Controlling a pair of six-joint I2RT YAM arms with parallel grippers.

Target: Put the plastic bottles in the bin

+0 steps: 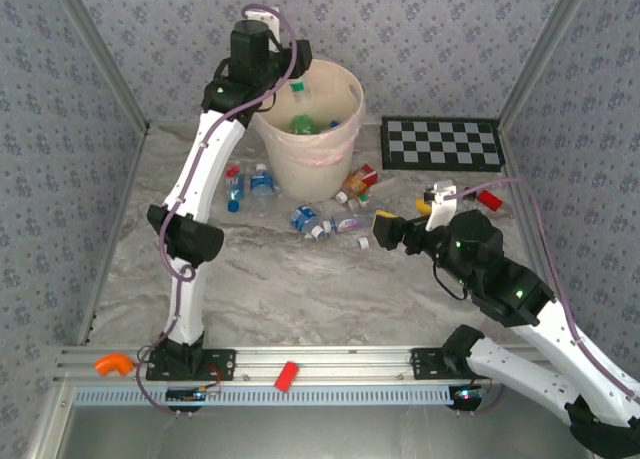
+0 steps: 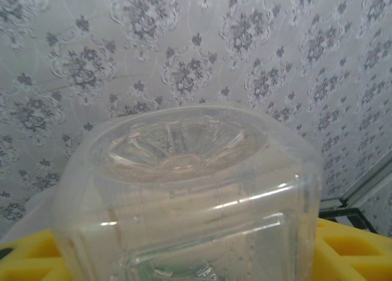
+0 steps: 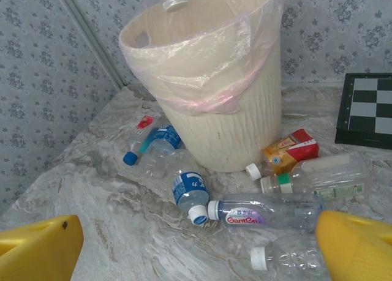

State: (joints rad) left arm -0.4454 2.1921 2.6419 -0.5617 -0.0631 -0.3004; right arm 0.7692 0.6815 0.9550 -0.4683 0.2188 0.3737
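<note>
clear bottle [image 3: 269,209], red-lettered label [image 3: 244,218], writing blurred

Bin [image 1: 300,169]: large round peach-cream bucket, upright on the desk [image 1: 300,279], clear liner folded over its rim, with a green bottle [image 1: 303,125] lying inside. Clear bottle [image 2: 184,189]: clamped between my left fingers [image 2: 346,244] over the bin's mouth, ribbed base toward my wrist camera, white cap down. Other bottles lie on their sides around the bin's foot: a blue-labelled bottle [image 1: 262,182] to its left, an orange-red bottle [image 3: 291,151] just beside its wall, and a long clear bottle [image 3: 263,210] in front.
</note>
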